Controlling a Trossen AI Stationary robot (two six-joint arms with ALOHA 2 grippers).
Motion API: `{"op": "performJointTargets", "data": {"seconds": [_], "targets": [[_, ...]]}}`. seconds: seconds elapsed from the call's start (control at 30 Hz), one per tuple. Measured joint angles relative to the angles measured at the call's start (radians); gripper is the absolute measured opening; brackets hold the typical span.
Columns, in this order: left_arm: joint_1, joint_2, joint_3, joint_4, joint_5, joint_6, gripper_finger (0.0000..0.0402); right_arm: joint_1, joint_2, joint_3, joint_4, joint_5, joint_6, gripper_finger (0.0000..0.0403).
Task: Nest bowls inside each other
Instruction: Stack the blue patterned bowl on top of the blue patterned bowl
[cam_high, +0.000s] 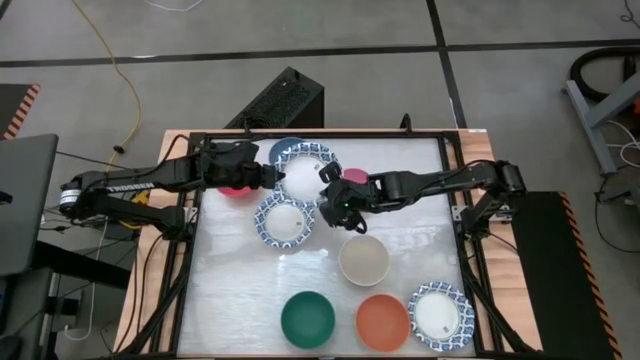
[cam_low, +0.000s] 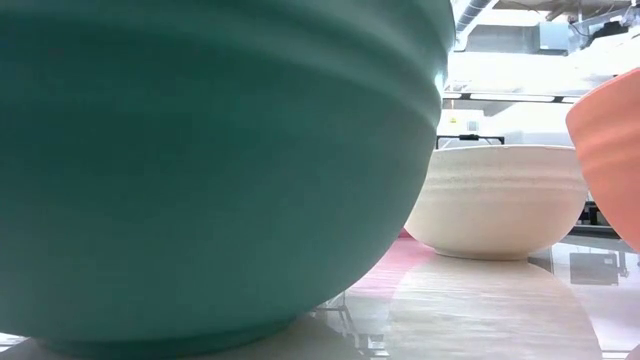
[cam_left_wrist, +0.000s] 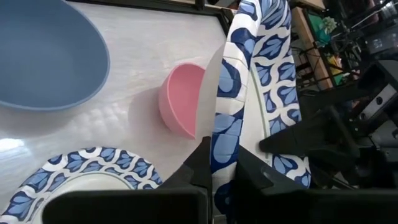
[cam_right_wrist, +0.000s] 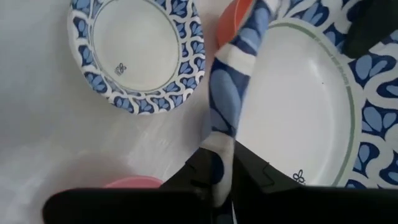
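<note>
We take the glossy pale table (cam_high: 400, 290) first, the biggest thing here, and on it the bowls lie mostly single, so the nesting has hardly begun.

Far side, middle: both arms meet over one white round bowl with a blue leaf-patterned rim (cam_high: 305, 170). The left gripper (cam_high: 272, 176) comes in from the left and its wrist view shows the fingers pinched narrow on that rim. The right gripper (cam_high: 332, 188) comes from the right; its wrist view shows the patterned rim between its fingers too, but how firmly it clamps we cannot tell. So this bowl has both grippers on it, apparently lifted or tilted on edge.

Just beside it, nearer us, sits a second blue-patterned white bowl (cam_high: 284, 221), alone. Along the near edge we count a plain green bowl (cam_high: 307, 317), a plain orange bowl (cam_high: 382, 320) and a third patterned white bowl (cam_high: 441, 313), with a plain cream bowl (cam_high: 363, 260) between the rows. Behind the arms we glimpse a plain blue bowl (cam_left_wrist: 43, 56), a small pink bowl (cam_left_wrist: 182, 99) and a red bowl (cam_high: 236, 187), partly hidden.

Our judgement: no finished stack shows, and nearly every bowl remains to be nested.
</note>
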Motion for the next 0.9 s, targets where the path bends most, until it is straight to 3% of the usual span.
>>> {"op": "performJointTargets", "data": {"seconds": [0.33, 0.6, 0.9], "targets": [[0.000, -0.001, 0.000, -0.003, -0.018, 0.002, 0.0016, 0.000, 0.000, 0.000, 0.025, -0.001, 0.154, 0.0154], [-0.001, -0.001, 0.000, -0.005, -0.040, -0.001, 0.0016, 0.000, 0.000, 0.000, 0.022, -0.080, 0.267, 0.0234], [0.027, -0.001, 0.000, -0.029, -0.054, -0.002, 0.0016, 0.022, -0.006, 0.001, 0.077, -0.100, 0.281, 0.0250]]}}
